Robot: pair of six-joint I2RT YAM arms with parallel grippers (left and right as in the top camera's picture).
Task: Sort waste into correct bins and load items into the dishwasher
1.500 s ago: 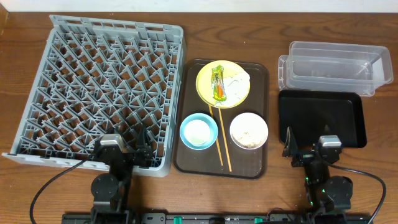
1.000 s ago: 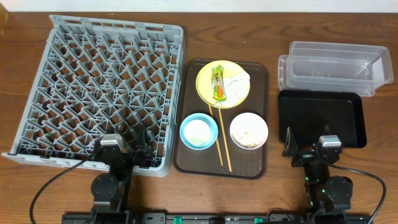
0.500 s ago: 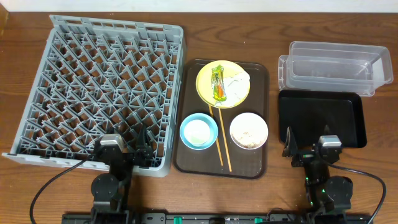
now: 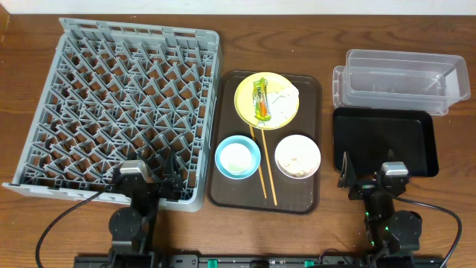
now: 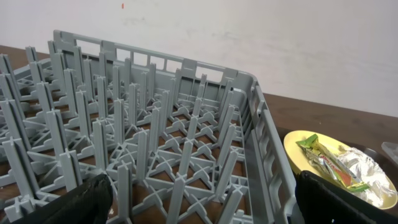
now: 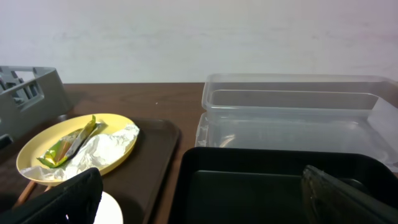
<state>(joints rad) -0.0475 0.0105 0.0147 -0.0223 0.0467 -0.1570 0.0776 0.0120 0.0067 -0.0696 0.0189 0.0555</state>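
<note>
From above, the grey dish rack [image 4: 126, 104] takes up the left of the table [image 4: 22, 223]. Just right of it, a brown tray [image 4: 297, 195] carries a yellow plate [image 4: 245, 100] at its far end, with an orange-and-green wrapper [image 4: 261, 98] and crumpled foil [image 4: 284, 95] lying on it. Nearer, a blue bowl [image 4: 238, 157] and a white bowl [image 4: 277, 155] holding pale crumbs [image 4: 297, 158] sit side by side, with two chopsticks [image 4: 265, 167] between them. On the right, a clear tub [image 4: 394, 82] stands just behind a black tray [image 4: 383, 141]. The left pincer [image 4: 169, 184] sits at the rack's near edge, and the right pincer [image 4: 349, 179] at the black tray's near left corner.

The left wrist camera shows its fingers [image 5: 81, 200] spread wide and released, gripping nothing. The rack's pegs are ahead and the plate is off to the right.

The right wrist camera shows its fingers likewise parted and holding nothing. The black tray is straight ahead, the tub beyond it, and the plate with wrapper and foil to the left
</note>
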